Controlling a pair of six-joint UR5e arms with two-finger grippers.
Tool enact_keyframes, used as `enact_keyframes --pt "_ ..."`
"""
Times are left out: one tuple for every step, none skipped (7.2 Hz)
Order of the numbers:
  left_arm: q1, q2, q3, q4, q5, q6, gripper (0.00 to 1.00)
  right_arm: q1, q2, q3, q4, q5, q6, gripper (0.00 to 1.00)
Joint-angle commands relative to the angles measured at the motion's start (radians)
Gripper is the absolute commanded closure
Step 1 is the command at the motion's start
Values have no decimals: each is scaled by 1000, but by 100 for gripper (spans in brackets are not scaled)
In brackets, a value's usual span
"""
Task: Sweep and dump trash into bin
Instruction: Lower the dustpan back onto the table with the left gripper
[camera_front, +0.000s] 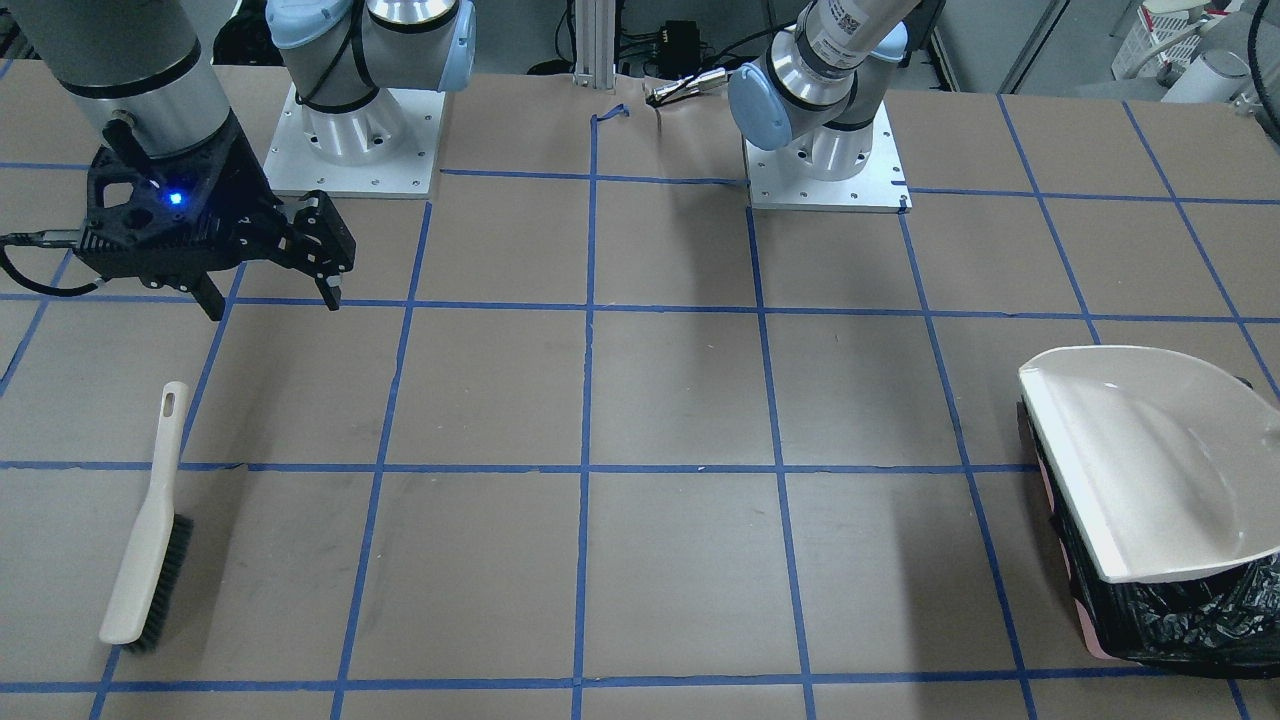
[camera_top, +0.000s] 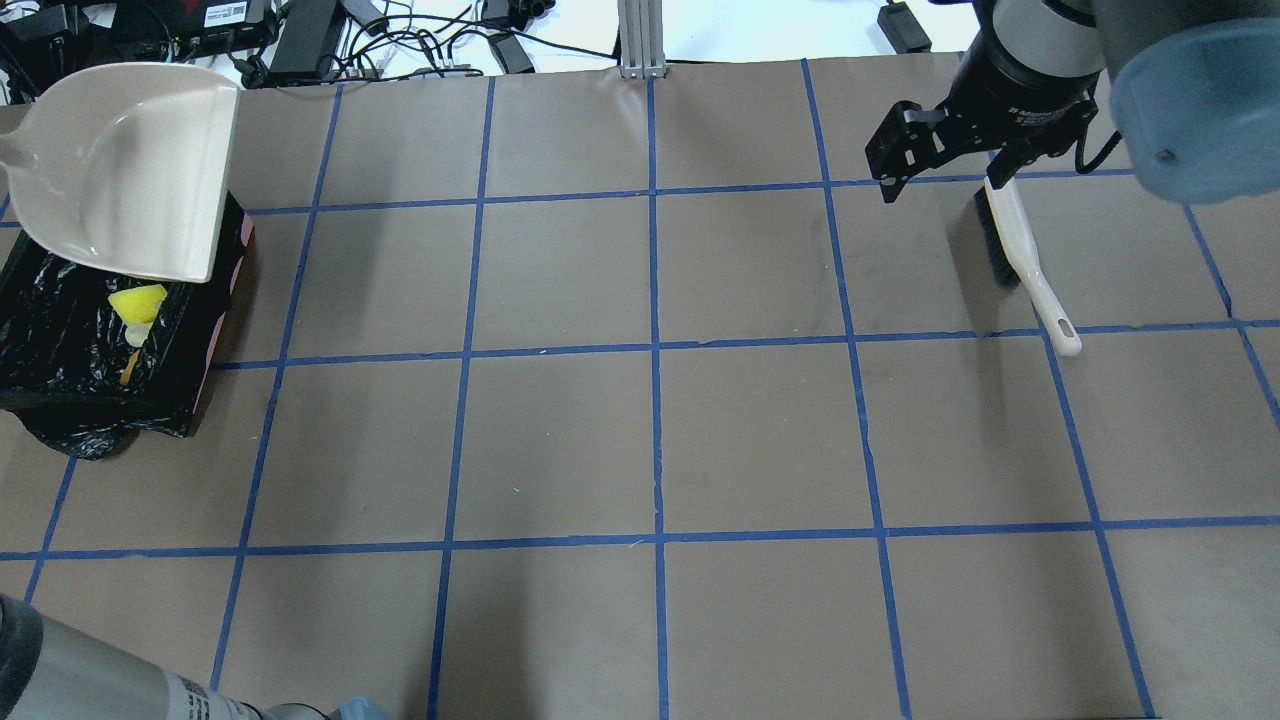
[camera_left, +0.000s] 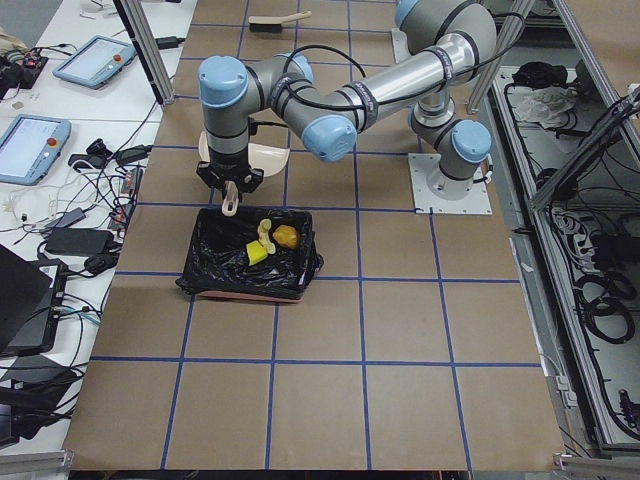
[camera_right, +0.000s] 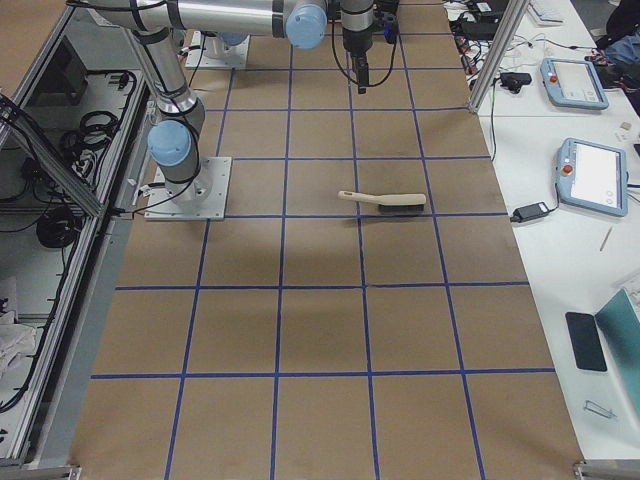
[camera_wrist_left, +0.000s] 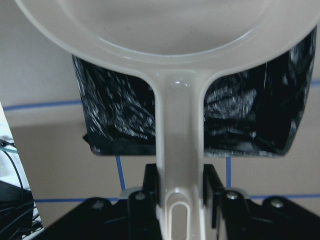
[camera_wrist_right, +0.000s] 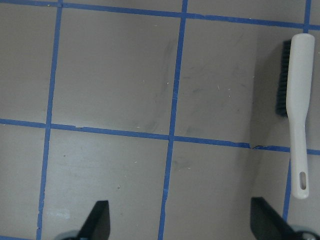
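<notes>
Left wrist-mounted: you see left gripper (camera_wrist_left: 180, 186) clamped on beige plastic dustpan (camera_wrist_left: 170, 35) above black-bagged rectangular bin (camera_wrist_left: 116, 117); right gripper (camera_wrist_right: 182, 220) spread wide.

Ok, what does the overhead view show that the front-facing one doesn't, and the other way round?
Only overhead: inside the bin, a yellow sponge with a pale piece beside it. Only front-facing: both arm bases; there the dustpan hides the bin's contents. Both: the dustpan tilted over the bin, the brush lying on the table, and the right gripper open and empty near it.
</notes>
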Motion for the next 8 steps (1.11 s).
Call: enact_keyframes --pt "-126 5 -34 -11 -15 -165 100 0 0 0 0 -8 -3 0" --pt "-146 2 -64 -5 -62 -223 100 0 0 0 0 -9 -9 0" --pt "-177 -12 -83 2 -84 -296 100 0 0 0 0 -9 -11 0" --pt "-239 -32 -107 62 -73 -379 100 0 0 0 2 -9 -11 0" --pt "-313 -58 -162 217 -27 -495 100 0 0 0 2 -9 -11 0" --pt "-342 -75 -199 258 63 -495 100 0 0 0 2 -9 -11 0" --pt "-343 -112 -218 251 71 -431 100 0 0 0 2 -9 -11 0" --pt "-343 -139 -223 251 73 -383 100 0 0 0 2 -9 -11 0"
